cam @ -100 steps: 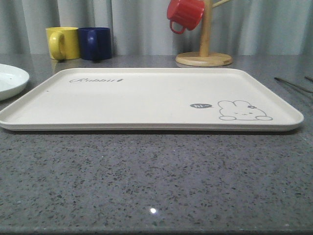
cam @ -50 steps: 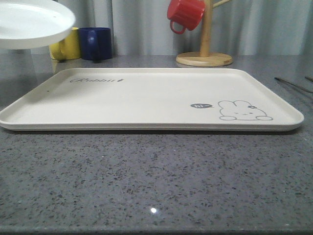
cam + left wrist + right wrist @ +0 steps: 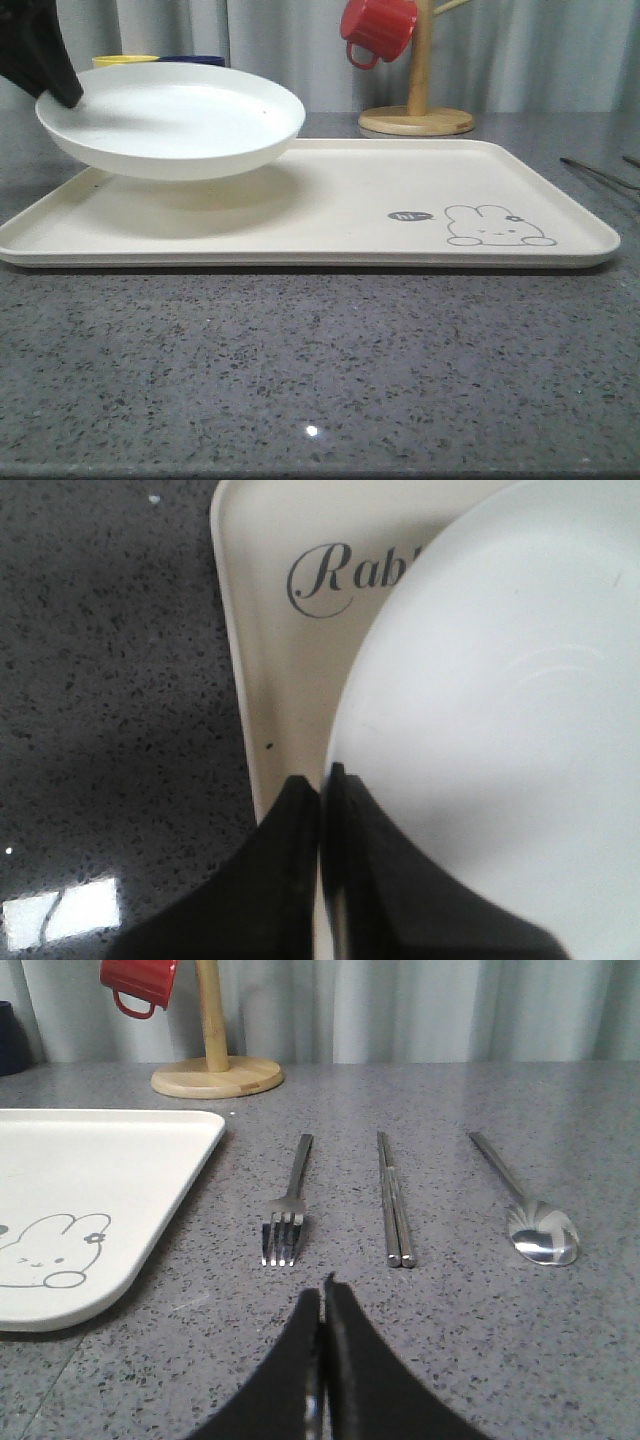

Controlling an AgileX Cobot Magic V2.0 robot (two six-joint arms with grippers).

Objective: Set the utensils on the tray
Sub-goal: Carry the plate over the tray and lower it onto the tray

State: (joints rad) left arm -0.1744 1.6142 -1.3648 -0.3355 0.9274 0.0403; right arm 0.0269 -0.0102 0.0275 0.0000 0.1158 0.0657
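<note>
Holding the white plate by its rim in my left gripper, clamped, I see it raised above the tray's left half, right gripper closed empty.

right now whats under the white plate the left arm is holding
The plate hangs above the left part of the tray, gripped at its rim by the left fingers. It casts a shadow there. The "Rabbit" script is partly covered; the tray beneath it can be seen.
</note>
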